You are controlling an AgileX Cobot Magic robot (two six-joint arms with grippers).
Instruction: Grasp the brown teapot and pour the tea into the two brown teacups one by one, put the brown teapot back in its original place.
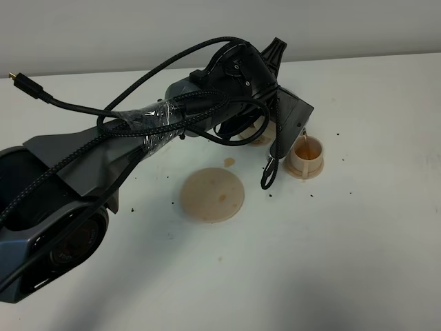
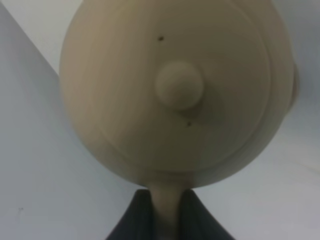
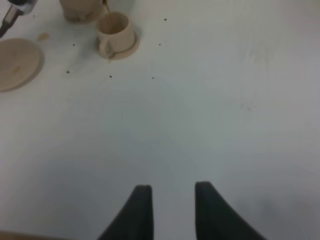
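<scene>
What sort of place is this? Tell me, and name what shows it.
Probably a robot test bench, not a kitchen: a plain white tabletop against a blank wall, a black robot arm with taped cables, and a tan tea set: teapot, teacup, saucer.

One teapot, two teacups, one round saucer, two end effectors, one white table.

loc: robot lab/test bench, prob. | cues: bare white table; plain wall; taped cables on arm
</scene>
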